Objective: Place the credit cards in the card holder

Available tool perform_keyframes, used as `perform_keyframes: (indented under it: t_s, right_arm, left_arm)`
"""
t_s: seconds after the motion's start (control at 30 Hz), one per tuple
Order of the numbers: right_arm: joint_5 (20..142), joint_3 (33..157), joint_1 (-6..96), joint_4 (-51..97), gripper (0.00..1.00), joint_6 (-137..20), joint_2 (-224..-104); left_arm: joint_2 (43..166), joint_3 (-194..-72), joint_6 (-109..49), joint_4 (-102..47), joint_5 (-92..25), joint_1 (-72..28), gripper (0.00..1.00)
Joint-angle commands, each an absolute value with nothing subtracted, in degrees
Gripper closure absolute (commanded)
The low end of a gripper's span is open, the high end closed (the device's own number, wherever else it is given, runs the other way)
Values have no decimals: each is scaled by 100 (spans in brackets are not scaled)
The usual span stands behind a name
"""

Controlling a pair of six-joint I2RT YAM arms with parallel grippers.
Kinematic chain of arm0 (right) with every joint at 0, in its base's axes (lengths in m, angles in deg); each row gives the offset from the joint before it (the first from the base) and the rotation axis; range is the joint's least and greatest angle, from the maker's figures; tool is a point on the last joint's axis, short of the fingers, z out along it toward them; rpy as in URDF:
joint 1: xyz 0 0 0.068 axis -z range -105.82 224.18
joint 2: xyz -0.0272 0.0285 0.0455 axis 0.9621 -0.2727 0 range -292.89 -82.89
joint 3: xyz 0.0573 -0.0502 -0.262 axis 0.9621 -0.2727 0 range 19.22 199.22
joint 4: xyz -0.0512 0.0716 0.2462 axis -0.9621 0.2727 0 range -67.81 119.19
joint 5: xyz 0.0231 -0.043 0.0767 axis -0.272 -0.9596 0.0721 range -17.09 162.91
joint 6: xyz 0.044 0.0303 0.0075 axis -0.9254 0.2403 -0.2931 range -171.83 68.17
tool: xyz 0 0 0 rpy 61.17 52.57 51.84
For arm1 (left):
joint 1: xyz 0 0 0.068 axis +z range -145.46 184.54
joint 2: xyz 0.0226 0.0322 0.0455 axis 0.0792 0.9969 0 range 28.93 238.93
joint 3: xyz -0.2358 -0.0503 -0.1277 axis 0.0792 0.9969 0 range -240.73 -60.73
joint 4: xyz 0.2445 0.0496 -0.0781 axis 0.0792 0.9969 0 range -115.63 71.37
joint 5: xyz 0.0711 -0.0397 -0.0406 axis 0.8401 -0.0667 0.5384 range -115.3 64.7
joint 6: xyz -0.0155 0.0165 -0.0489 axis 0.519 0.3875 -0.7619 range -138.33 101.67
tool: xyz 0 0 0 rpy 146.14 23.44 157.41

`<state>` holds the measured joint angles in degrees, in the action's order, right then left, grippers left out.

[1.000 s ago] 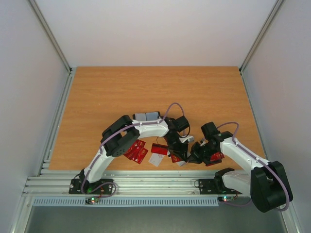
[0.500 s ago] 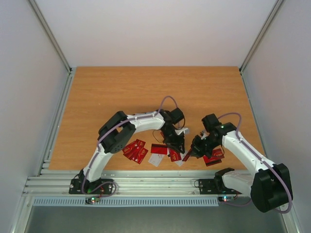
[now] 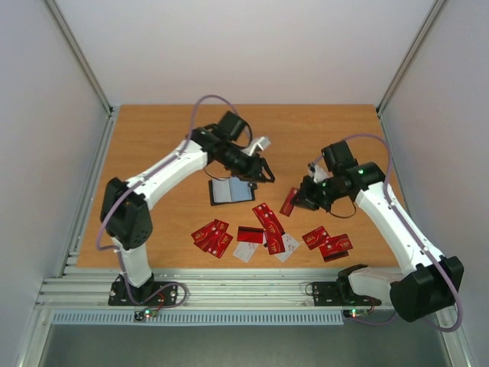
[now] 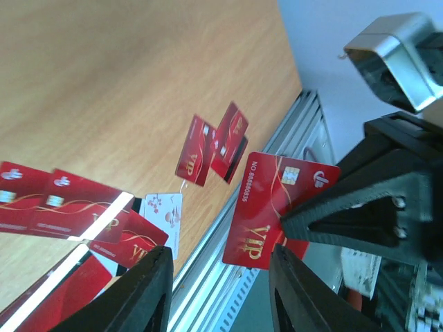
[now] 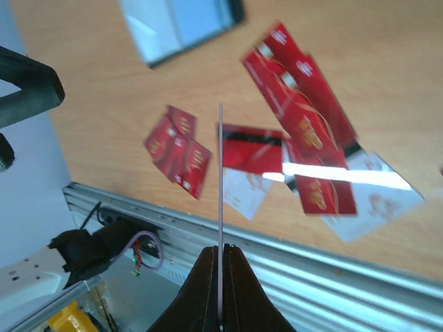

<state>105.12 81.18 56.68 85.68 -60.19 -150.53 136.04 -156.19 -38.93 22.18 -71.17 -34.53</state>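
The card holder (image 3: pixel 231 190) lies open on the table, its grey inside facing up; it also shows at the top of the right wrist view (image 5: pixel 183 24). My left gripper (image 3: pixel 258 171) hovers just behind and to the right of it, open, nothing between its fingers (image 4: pixel 149 290). My right gripper (image 3: pixel 303 196) is shut on one red credit card (image 3: pixel 289 202), held up off the table. That card is seen edge-on in the right wrist view (image 5: pixel 220 173) and face-on, marked VIP, in the left wrist view (image 4: pixel 270 207). Several more credit cards (image 3: pixel 269 219) lie scattered near the front edge.
Loose cards lie in groups: red ones at the front left (image 3: pixel 212 237), red and white ones in the middle (image 3: pixel 247 243), red ones at the right (image 3: pixel 327 242). The aluminium rail (image 3: pixel 244 289) runs along the near edge. White walls enclose the table.
My left arm swung up and back from the front cards to beside the card holder, its jaws widening. My right gripper closed on a red card and lifted it back.
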Motion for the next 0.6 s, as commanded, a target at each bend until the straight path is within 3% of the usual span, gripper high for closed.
perform_keyframes:
  t_s: [0.0, 0.27, 0.57]
  right_arm:
    - [11157, 8782, 5713, 7855, 99, -5305, -15385]
    - [12964, 9517, 5713, 6521, 99, -5057, -15939]
    - [14365, 9833, 5713, 5579, 99, -5144, -16225]
  left_arm:
    - [12979, -15535, -3702, 2375, -7344, -2973, 58]
    - [11452, -14486, -4323, 1072, -8161, -2273, 46]
    - [10567, -13888, -5117, -45, -8834, -1862, 41]
